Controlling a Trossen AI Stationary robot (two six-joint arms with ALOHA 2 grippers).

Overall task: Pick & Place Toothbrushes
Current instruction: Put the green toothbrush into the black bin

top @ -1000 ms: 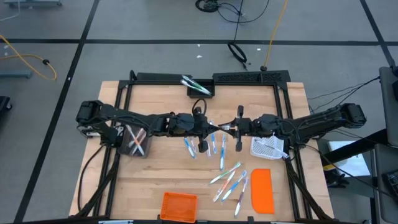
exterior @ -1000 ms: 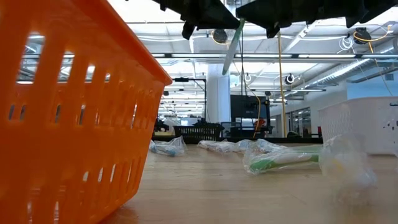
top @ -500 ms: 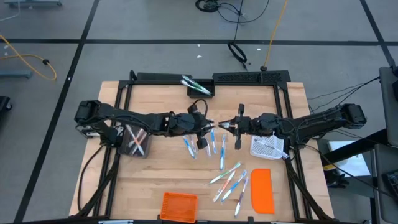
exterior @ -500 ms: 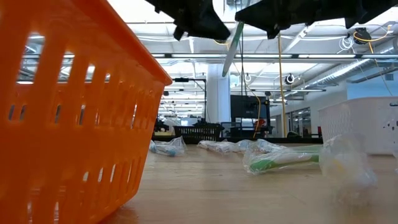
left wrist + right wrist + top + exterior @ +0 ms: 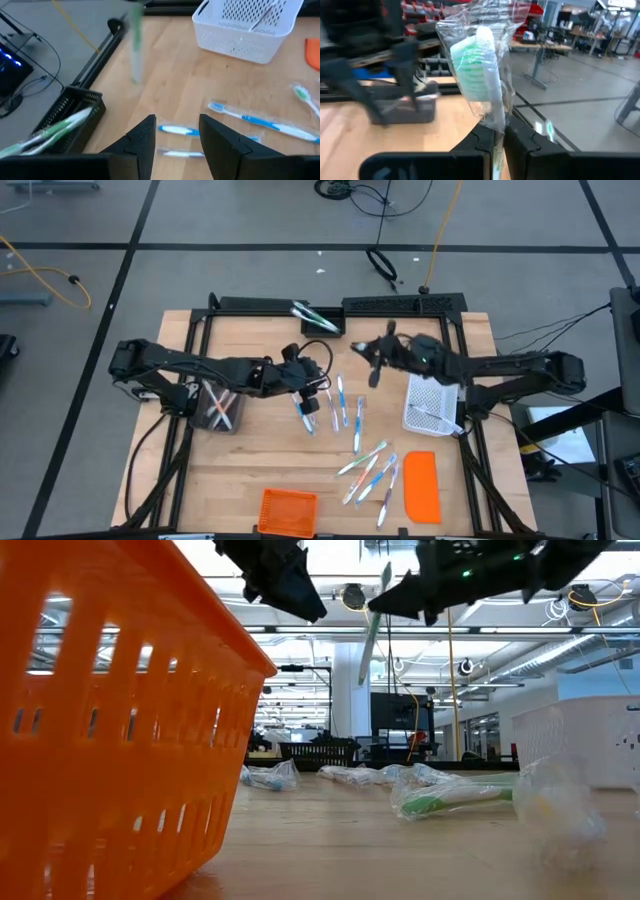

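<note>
From above, the right gripper (image 5: 375, 356) hangs over the table's far middle, left of the white mesh basket (image 5: 432, 416); the left gripper (image 5: 318, 383) sits mid-table above loose toothbrushes (image 5: 340, 402). At table height, a green toothbrush (image 5: 374, 622) dangles from the right gripper beside an orange bin (image 5: 110, 730). The left wrist view shows its fingers (image 5: 142, 142) spread, holding nothing. The right wrist view shows fingers (image 5: 485, 140) pinching the wrapped green toothbrush.

The right gripper (image 5: 374, 356) sits behind the white basket (image 5: 432, 413); loose toothbrushes (image 5: 372, 470) lie before it, apparently on the table (image 5: 250, 470).
</note>
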